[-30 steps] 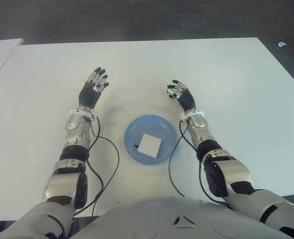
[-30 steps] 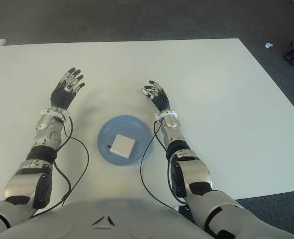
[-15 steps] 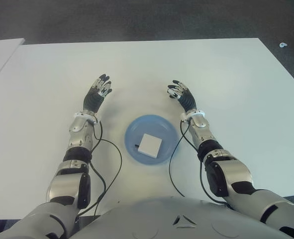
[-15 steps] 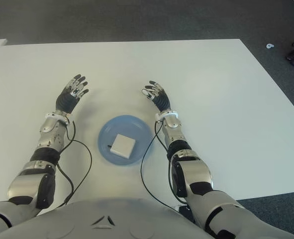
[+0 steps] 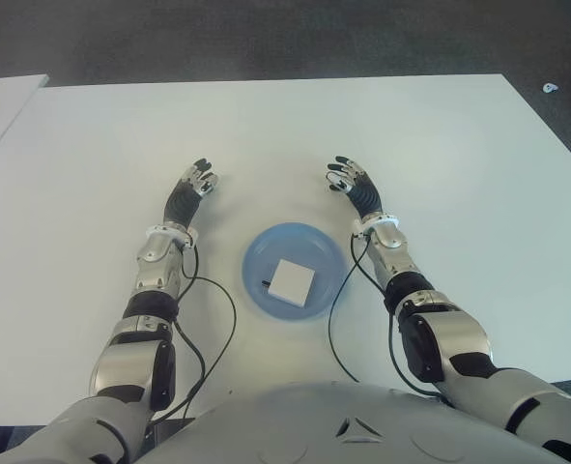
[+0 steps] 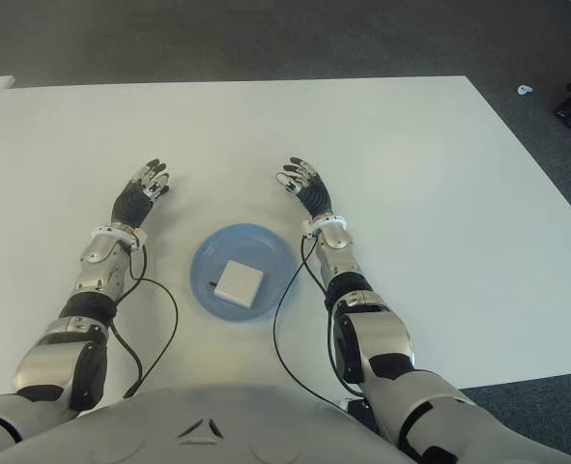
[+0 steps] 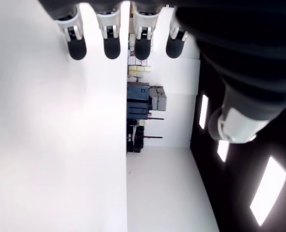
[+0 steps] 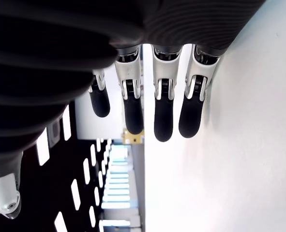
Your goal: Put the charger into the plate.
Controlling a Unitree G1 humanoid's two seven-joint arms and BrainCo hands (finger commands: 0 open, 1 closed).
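Observation:
A white square charger (image 5: 291, 280) lies flat inside the round blue plate (image 5: 261, 257), near the table's front middle. My left hand (image 5: 191, 189) shows beyond the plate on its left, fingers (image 7: 111, 47) stretched out and holding nothing. To the plate's right and a little farther back is my right hand (image 5: 351, 183), partly open with bent fingers (image 8: 163, 121) and nothing in it. Neither hand touches the plate or the charger.
The white table (image 5: 440, 155) spreads wide around the plate. Black cables (image 5: 217, 329) trail from both forearms across the table near the plate. A second white surface (image 5: 0, 101) shows at the far left edge, with dark floor beyond.
My left hand has come down, closer to the table. The right hand, the plate and the charger have stayed where they were.

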